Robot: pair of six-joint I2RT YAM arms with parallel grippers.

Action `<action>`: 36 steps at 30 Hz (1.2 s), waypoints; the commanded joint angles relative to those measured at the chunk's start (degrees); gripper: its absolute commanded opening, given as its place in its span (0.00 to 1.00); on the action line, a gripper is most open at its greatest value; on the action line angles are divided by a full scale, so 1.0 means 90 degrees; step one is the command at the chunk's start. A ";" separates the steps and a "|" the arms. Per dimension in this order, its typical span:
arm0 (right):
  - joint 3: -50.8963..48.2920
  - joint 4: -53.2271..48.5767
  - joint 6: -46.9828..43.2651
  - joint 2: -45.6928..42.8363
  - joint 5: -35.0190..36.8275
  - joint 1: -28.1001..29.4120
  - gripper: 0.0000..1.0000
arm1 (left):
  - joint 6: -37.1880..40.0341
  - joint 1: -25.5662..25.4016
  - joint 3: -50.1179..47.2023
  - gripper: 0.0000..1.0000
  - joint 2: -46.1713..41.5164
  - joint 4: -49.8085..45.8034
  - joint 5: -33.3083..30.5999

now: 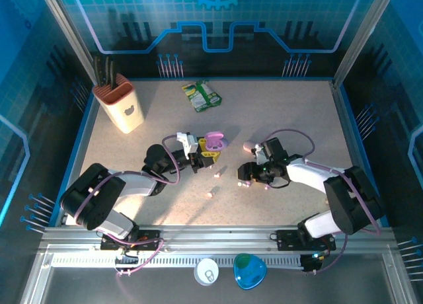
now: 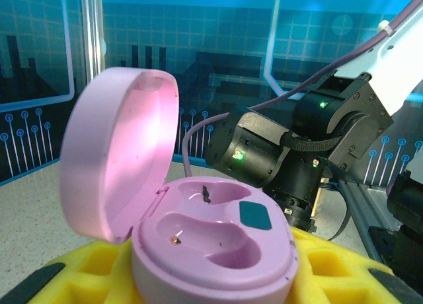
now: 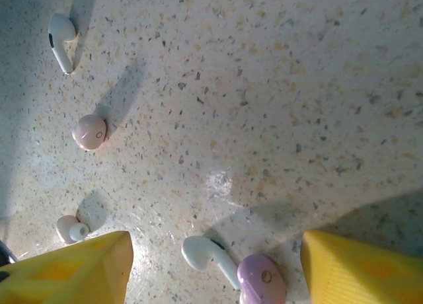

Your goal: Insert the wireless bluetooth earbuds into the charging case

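My left gripper (image 1: 203, 156) (image 2: 211, 281) is shut on an open pink-purple charging case (image 1: 215, 143) (image 2: 215, 234); its yellow pads (image 2: 330, 267) hold the base, the lid stands up at the left, and both wells are empty. My right gripper (image 1: 248, 173) (image 3: 216, 248) hangs open just above the table. Between its yellow fingertips (image 3: 73, 264) lie a white stemmed earbud (image 3: 206, 253) and a purple earbud (image 3: 262, 279), touching each other. Further off lie a pink earbud (image 3: 89, 132), a second white one (image 3: 61, 33) and a small pinkish one (image 3: 69, 229).
More loose earbuds (image 1: 213, 193) (image 1: 223, 170) lie between the arms. A small pink case (image 1: 249, 146) sits behind the right gripper. A knife block (image 1: 119, 106) and green packet (image 1: 201, 96) stand at the back. White (image 1: 207, 272) and blue (image 1: 250, 271) cases rest past the near rail.
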 commanded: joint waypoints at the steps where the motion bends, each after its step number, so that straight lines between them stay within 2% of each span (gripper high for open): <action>1: -0.0125 -0.0080 0.0095 -0.0131 -0.0022 0.0049 0.65 | -0.0008 0.0041 -0.0013 0.36 -0.0021 0.0187 0.0009; 11: -0.0377 -0.0093 0.0239 -0.0415 -0.0018 0.0060 0.53 | -0.0008 0.0045 -0.0037 0.36 0.0038 0.0194 0.0050; 24: -0.0373 0.0102 0.0302 -0.0127 0.0009 0.0058 0.40 | -0.0051 0.0054 -0.0021 0.37 0.0099 0.0189 0.0176; 28: -0.0347 0.0086 0.0301 -0.0095 0.0061 0.0057 0.40 | -0.0068 0.0057 -0.0028 0.37 0.0084 0.0194 0.0187; 36: -0.0097 -0.0245 -0.0005 -0.0483 0.0259 0.0078 0.52 | -0.0068 0.0088 -0.0049 0.37 0.0050 0.0190 0.0197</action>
